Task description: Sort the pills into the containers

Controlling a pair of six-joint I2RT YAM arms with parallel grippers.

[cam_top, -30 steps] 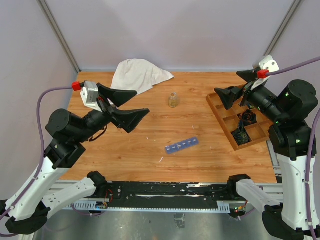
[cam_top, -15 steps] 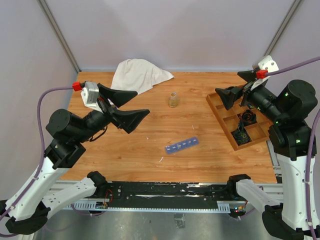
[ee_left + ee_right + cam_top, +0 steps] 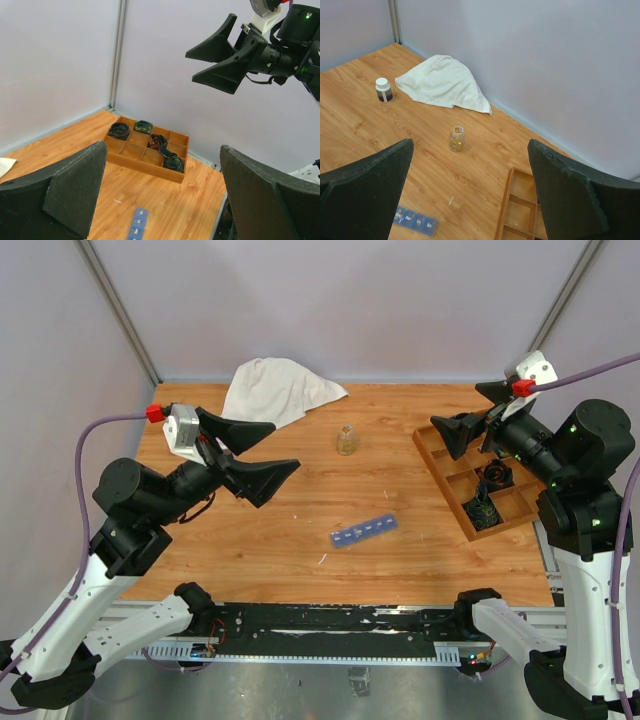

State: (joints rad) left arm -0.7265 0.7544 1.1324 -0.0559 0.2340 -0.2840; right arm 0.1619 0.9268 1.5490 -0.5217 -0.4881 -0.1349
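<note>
The left gripper (image 3: pixel 284 445) stands wide open and holds nothing; the right gripper (image 3: pixel 454 406) is likewise spread wide and empty. Both hang well above the table (image 3: pixel 300 570), touching nothing.

The pill-organizer strip (image 3: pixel 364 531), translucent blue, lies flat at a slant near the middle of the table's near half. Its small square compartments carry white labels on their lids; what is inside cannot be told. Farther back stands a small clear jar (image 3: pixel 347 439) with yellowish contents. At the right sits a wooden divided tray (image 3: pixel 452 483) with dark coiled bundles (image 3: pixel 171 161) in four of its compartments.

The left arm reaches in from the near left, its fingers pointing right. The right arm rises at the right edge, its fingers pointing left over the tray's far corner.

The strip lies between the two grippers, nearer than both and well apart from each. A white cloth (image 3: pixel 277 388) is heaped at the far edge, with a white-capped bottle (image 3: pixel 383 90) beside it.
</note>
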